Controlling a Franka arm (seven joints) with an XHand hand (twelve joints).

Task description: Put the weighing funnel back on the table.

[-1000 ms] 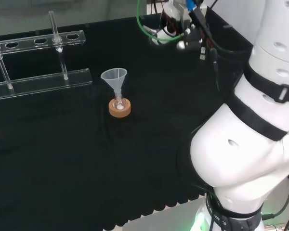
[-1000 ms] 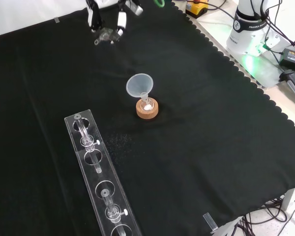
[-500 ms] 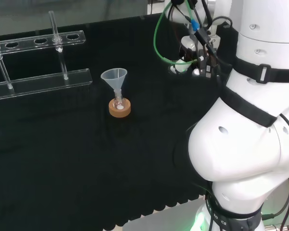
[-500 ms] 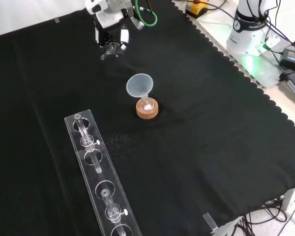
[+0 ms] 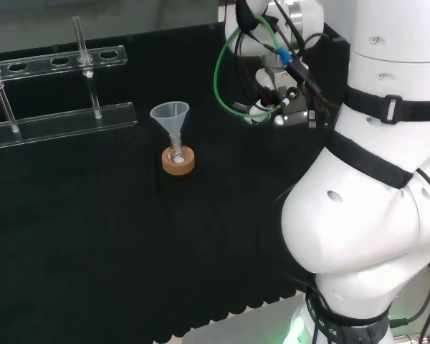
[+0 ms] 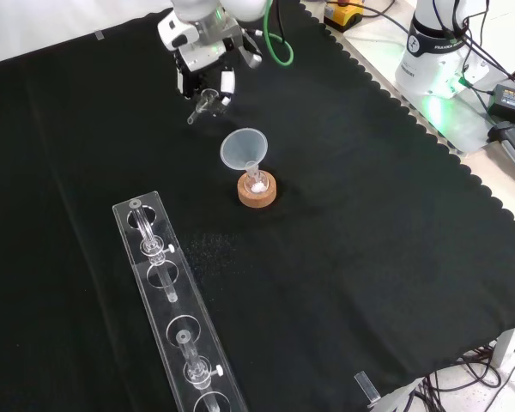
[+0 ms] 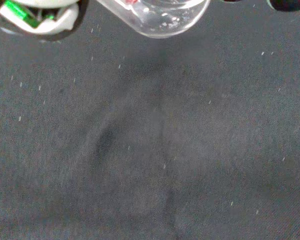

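My hand (image 6: pixel 205 67) hangs low over the black cloth, above and left of the big funnel (image 6: pixel 244 149) in the front view. Its fingers are curled round a small clear weighing funnel (image 6: pixel 202 105), whose stem slants down towards the cloth. In the head view the hand (image 5: pixel 278 99) sits right of the funnel (image 5: pixel 170 115), partly behind green cable. Close up in the wrist view, the weighing funnel's clear rounded body (image 7: pixel 160 19) shows over bare cloth. I cannot tell whether it touches the cloth.
The big funnel stands in a small flask on a cork ring (image 6: pixel 257 191). A long clear test-tube rack (image 6: pixel 176 318) lies at the front view's lower left. The arm's white links (image 5: pixel 373 179) stand at the head view's right.
The hand has come down with the weighing funnel, nearer the cloth and the big funnel. The funnel, cork ring and rack have stayed put.
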